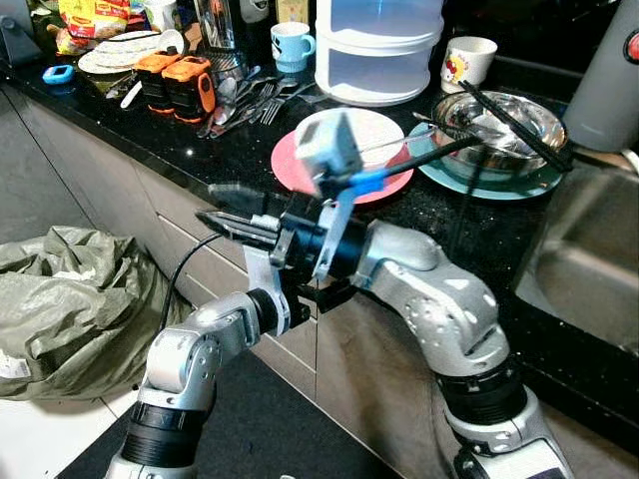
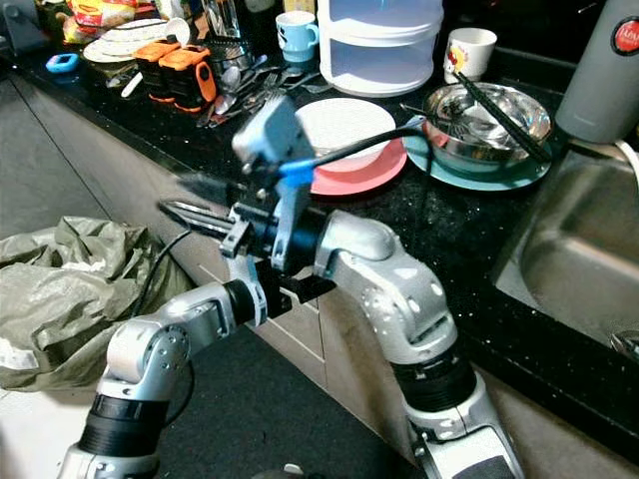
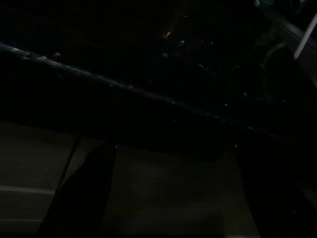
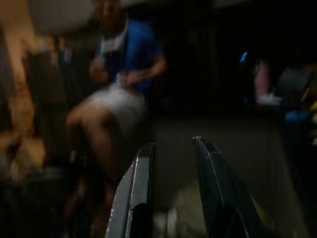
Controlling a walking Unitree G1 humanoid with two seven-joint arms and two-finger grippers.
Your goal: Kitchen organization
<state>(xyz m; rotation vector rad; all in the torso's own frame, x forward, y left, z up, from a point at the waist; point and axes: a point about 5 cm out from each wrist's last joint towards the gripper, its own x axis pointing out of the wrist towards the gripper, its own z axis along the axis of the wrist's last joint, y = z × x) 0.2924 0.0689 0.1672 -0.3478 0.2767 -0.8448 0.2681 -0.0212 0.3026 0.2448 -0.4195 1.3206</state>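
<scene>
Crossing before the speckled black counter point(image 1: 469, 225), right gripper point(image 4: 173, 188) fingers gape slightly, empty.

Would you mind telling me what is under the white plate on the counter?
A pink plate lies directly under the white plate; its rim shows. The right arm's wrist camera covers its near-left part.

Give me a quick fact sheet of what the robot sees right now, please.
Place: black kitchen counter beside a sink
Dishes: white plate on a pink plate; steel bowl on a teal plate
Cups: blue mug, white mug
Right gripper: before the counter edge, fingers apart, holding nothing
Left arm: low, under the right arm
Floor: green bag
</scene>
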